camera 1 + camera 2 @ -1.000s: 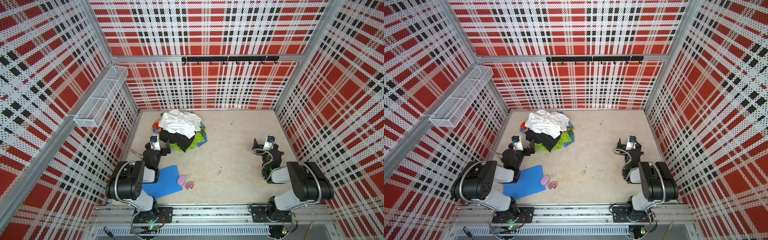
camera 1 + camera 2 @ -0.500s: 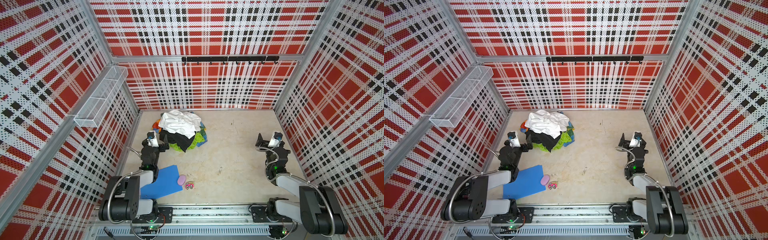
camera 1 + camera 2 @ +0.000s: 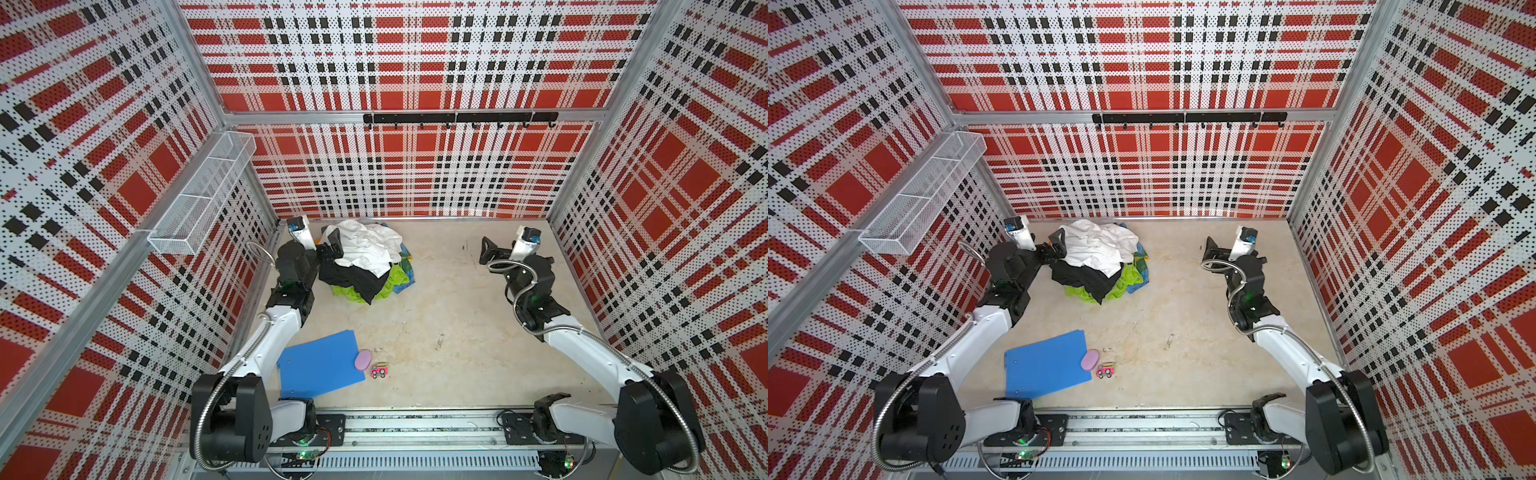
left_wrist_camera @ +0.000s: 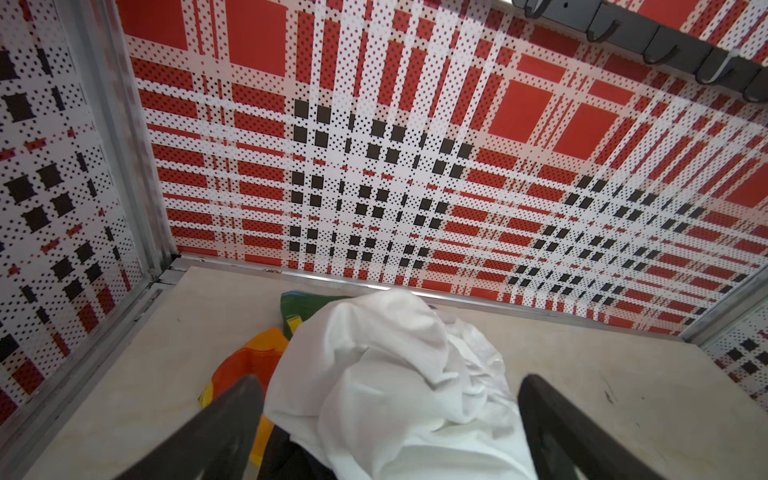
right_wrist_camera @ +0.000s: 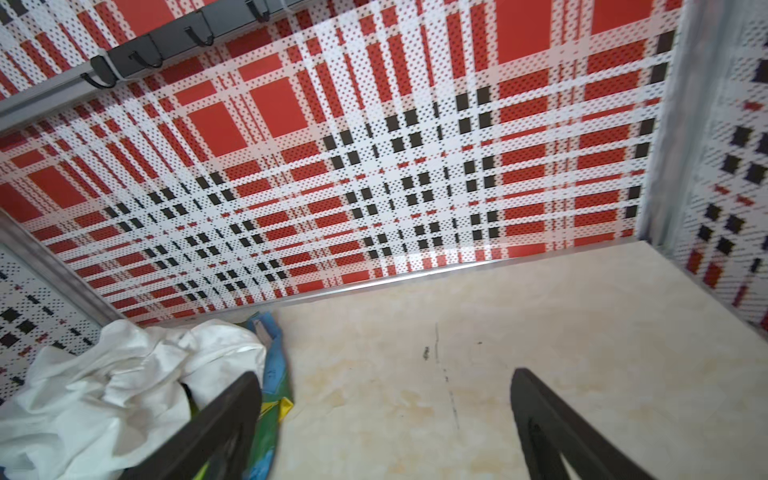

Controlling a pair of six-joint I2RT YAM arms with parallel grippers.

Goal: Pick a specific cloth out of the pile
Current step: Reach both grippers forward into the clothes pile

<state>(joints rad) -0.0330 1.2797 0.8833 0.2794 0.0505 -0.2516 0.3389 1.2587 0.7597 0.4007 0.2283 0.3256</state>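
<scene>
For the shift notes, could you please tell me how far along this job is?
Done: nothing yet; the lime-green cloth lies under the black shirt and white garment. In hand: the open left gripper is at the pile's edge; the right gripper hangs open. Left: grasp and extract the cloth.

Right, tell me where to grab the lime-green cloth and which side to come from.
Grip the exposed fold of the lime-green cloth at the near-right edge of the pile, coming in low from the front. The white shirt and black shirt cover the rest, so only that lower rim shows. The open left gripper sits at the far-left side, around white fabric.
</scene>
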